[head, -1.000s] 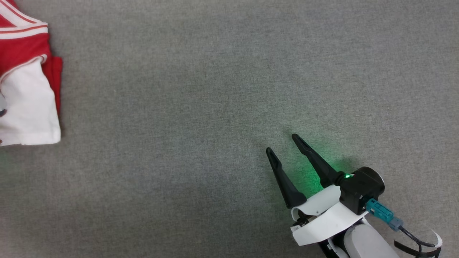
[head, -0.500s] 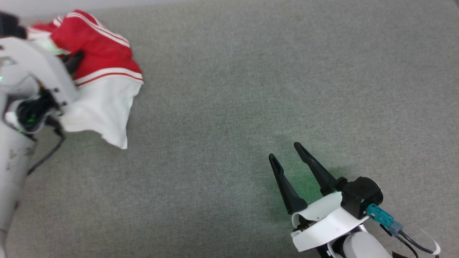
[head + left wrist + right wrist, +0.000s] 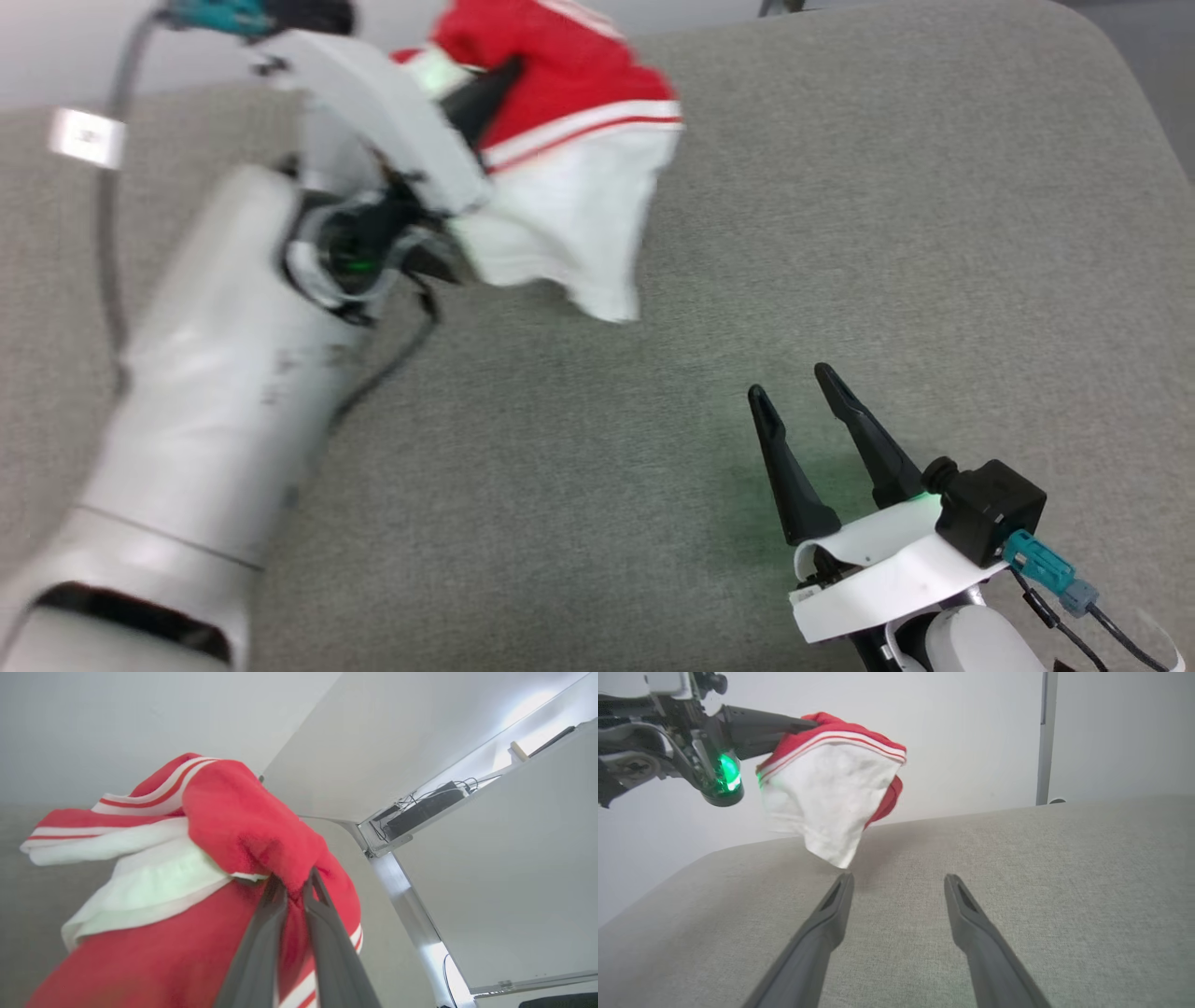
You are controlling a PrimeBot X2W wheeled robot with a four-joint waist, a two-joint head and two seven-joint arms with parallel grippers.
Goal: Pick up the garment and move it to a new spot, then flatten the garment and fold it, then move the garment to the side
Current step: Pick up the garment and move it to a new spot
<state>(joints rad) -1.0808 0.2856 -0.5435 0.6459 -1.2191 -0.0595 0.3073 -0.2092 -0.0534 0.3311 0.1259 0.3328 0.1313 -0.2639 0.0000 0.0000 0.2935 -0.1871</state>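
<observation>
The garment (image 3: 569, 140) is a red T-shirt with white sleeves and striped seams, bunched and lifted above the grey surface at the upper middle of the head view. My left gripper (image 3: 499, 79) is shut on its red cloth; in the left wrist view the two dark fingers pinch a red fold of the garment (image 3: 243, 830) with the left gripper (image 3: 294, 884) closed tight. A white sleeve hangs down from the garment (image 3: 831, 798), clear of the surface. My right gripper (image 3: 789, 378) stands open at the lower right, low over the cloth-covered top, empty; the right gripper (image 3: 899, 877) shows nothing between its fingers.
The grey fabric-covered table (image 3: 840, 233) has a rounded corner at the upper right and a far edge along the top. A pale wall (image 3: 971, 728) rises behind it. A cable (image 3: 107, 243) loops beside my left forearm.
The head camera has swung, so the whole picture shifted. My left arm has come into view carrying the garment, which has left the surface and hangs bunched. The right gripper stays open.
</observation>
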